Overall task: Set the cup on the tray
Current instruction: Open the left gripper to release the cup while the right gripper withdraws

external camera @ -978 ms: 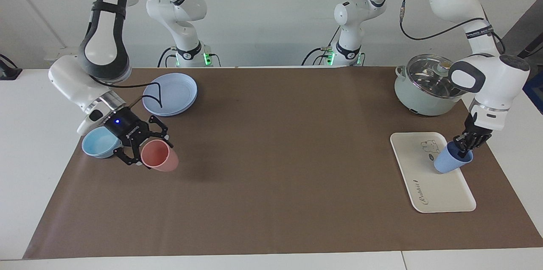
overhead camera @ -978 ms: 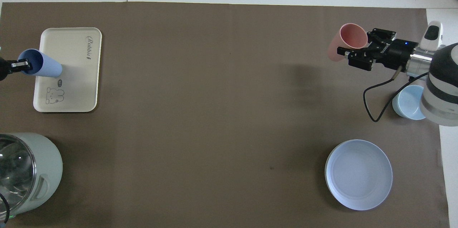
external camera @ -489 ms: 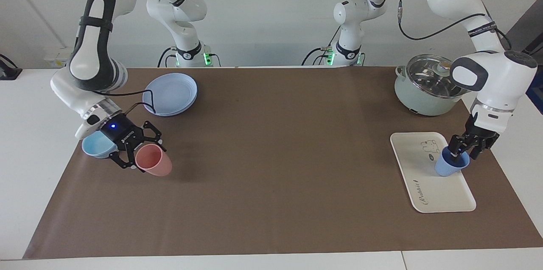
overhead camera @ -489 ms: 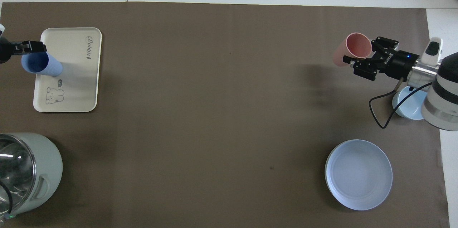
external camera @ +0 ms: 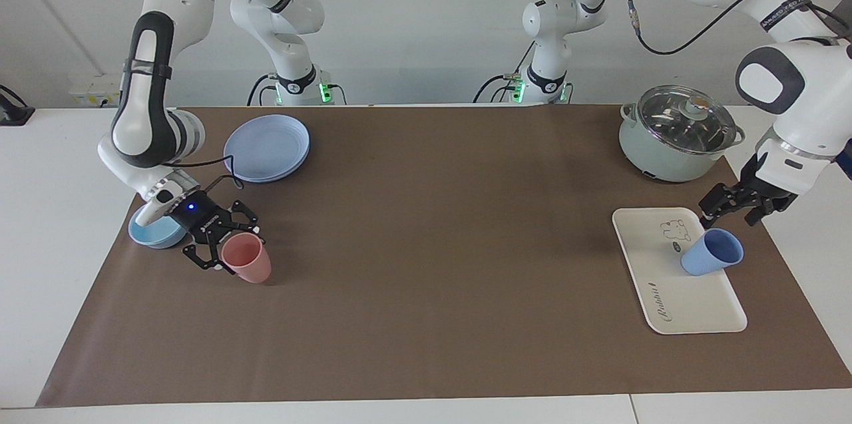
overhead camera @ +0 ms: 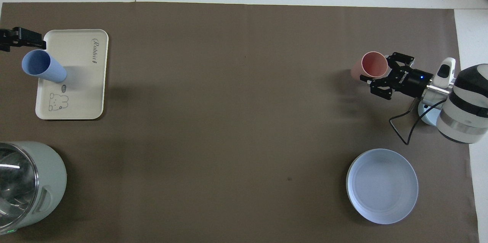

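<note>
The periwinkle-blue cup (external camera: 711, 260) (overhead camera: 44, 69) stands free on the cream tray (external camera: 692, 304) (overhead camera: 82, 82), beside the tray's edge toward the left arm's end of the table. My left gripper (external camera: 729, 210) hangs open just above the cup and touches nothing. One of its fingers (overhead camera: 30, 37) shows at the edge of the overhead view. At the right arm's end, my right gripper (external camera: 226, 252) (overhead camera: 383, 74) is shut on the rim of a pink cup (external camera: 247, 264) (overhead camera: 371, 65). That cup is upright, with its base at the brown mat.
A round blue plate (external camera: 267, 146) (overhead camera: 382, 185) lies nearer the robots than the pink cup. A light-blue bowl (external camera: 152, 232) sits partly under the right wrist. A pale-green pot with a glass lid (external camera: 675, 134) (overhead camera: 26, 182) stands nearer the robots than the tray.
The left gripper opened, let go of the blue cup on the tray and rose away from it. The right gripper lowered the pink cup to the mat and turned it upright.
</note>
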Robot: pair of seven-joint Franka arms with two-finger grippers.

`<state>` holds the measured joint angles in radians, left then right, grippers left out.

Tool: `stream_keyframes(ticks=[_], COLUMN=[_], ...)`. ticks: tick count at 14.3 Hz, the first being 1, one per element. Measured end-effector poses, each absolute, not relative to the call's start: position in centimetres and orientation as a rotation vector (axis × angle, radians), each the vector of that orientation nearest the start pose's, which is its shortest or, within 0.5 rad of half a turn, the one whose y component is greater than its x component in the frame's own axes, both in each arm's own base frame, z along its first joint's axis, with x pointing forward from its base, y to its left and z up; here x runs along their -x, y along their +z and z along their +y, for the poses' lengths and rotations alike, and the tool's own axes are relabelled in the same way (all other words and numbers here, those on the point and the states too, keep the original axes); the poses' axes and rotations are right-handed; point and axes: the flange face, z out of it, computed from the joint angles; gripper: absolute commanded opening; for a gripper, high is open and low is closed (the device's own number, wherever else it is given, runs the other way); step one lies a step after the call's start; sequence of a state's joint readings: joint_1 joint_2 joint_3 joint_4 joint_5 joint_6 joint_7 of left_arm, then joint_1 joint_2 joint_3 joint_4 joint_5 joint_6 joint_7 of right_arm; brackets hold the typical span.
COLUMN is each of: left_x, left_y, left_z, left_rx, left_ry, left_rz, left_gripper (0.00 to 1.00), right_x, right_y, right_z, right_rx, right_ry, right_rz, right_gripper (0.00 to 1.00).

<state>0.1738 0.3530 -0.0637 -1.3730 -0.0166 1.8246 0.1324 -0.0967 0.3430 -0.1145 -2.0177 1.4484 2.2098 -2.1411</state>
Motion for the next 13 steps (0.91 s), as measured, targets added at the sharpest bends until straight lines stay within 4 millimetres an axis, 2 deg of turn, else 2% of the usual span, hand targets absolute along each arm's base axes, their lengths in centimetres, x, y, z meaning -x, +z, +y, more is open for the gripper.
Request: stream_keyframes(ticks=[1, 2, 3, 4, 5, 6, 7, 10, 13], left_x=[-66.8, -66.4, -66.1, -65.7, -65.2, -64.6, -63.7, -60.3, -56.3], left_y=[53.1, 53.6, 53.9, 54.5, 55.3, 56.4, 57.6, 60.6, 61.1], left_z=[7.0, 5.5, 3.5, 1.3, -0.7, -2.1, -2.8, -2.3, -2.0], left_rx=[3.147, 3.124, 3.109, 3.102, 3.096, 3.093, 3.091, 3.082, 3.072], left_ry=[-0.099, -0.035, 0.010, 0.034, 0.036, 0.031, 0.030, 0.020, 0.053], left_rz=[0.032, 0.042, 0.039, 0.030, 0.027, 0.030, 0.032, 0.014, 0.009], left_gripper=[1.00, 1.00, 1.00, 1.00, 1.00, 1.00, 1.00, 1.00, 1.00], right_x=[-59.8, -59.7, -59.6, -59.5, -59.3, -59.2, -59.0, -58.9, -59.0], right_y=[28.6, 28.3, 28.2, 28.1, 27.9, 27.7, 27.5, 27.4, 27.8], right_z=[-9.2, -9.1, -9.1, -9.1, -9.1, -9.1, -9.1, -9.1, -9.1], right_rx=[2.161, 2.161, 2.161, 2.161, 2.164, 2.167, 2.169, 2.170, 2.169], right_ry=[-1.179, -1.176, -1.174, -1.172, -1.167, -1.162, -1.158, -1.156, -1.163], right_rz=[-1.042, -1.045, -1.046, -1.047, -1.045, -1.042, -1.040, -1.039, -1.031], right_gripper=[0.00, 0.20, 0.33, 0.43, 0.59, 0.82, 1.00, 1.00, 1.00])
